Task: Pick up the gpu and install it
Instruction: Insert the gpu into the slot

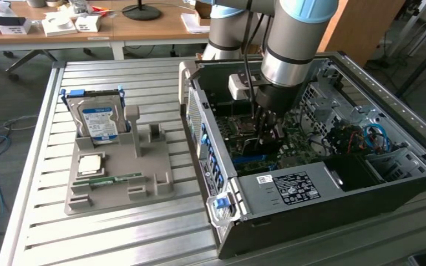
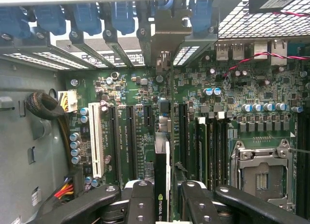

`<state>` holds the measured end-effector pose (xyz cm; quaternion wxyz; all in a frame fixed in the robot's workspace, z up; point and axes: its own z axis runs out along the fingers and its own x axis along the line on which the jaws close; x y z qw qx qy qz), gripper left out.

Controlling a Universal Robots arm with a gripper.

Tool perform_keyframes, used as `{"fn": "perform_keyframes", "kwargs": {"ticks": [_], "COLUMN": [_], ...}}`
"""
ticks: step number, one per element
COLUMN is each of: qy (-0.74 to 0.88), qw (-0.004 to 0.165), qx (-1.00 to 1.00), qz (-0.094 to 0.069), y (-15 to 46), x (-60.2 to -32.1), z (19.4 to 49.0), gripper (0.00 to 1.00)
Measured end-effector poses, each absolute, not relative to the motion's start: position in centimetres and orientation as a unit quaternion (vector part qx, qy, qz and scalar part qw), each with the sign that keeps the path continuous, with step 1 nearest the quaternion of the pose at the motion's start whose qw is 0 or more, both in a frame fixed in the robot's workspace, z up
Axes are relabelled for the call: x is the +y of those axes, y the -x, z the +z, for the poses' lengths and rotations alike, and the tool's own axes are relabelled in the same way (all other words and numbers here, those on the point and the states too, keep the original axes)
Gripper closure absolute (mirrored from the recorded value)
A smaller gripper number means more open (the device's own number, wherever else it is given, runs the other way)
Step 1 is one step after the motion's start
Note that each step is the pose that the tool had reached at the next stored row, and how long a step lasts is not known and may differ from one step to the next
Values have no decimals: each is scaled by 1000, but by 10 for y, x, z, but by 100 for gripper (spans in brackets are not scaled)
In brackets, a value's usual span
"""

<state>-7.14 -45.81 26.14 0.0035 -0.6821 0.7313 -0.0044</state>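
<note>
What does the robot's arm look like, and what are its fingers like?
The arm is a fat silvery-grey tube with light blue caps at the joints. A thin black cable runs beside it. Its fingers are black, flat bars dotted with round screw holes.

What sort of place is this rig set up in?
Probably a robotics lab or workshop: open PC tower on a slatted aluminium table, grey parts fixture holding a hard drive, cluttered wooden desks behind.

A hard drive [image 1: 98, 122] stands upright in a grey holder [image 1: 157, 172] beside the open computer case [image 1: 287, 219].
</note>
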Motion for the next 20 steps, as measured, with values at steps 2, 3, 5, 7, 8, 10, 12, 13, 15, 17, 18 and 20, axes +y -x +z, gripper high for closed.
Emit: {"fn": "perform_keyframes", "kwargs": {"ticks": [2,3,5,7,8,10,12,13,15,17,18,20], "qy": [682,682,682,682,682,682,682,682,683,684,685,685], "qw": [3,3,3,3,3,3,3,3,3,4,4,4], "qx": [731,731,731,731,731,731,731,731,731,729,729,729], "qz": [-4,-4,-4,-4,-4,-4,-4,-4,-4,-4,-4,-4], "y": [71,71,71,71,71,71,71,71,71,70,70,70], "x": [-458,-458,-458,-458,-458,-458,-458,-458,-458,-458,-458,-458], "z": [261,261,261,261,261,261,261,261,261,261,261,261], "gripper": [74,74,74,74,74,74,74,74,74,74,74,74]}}
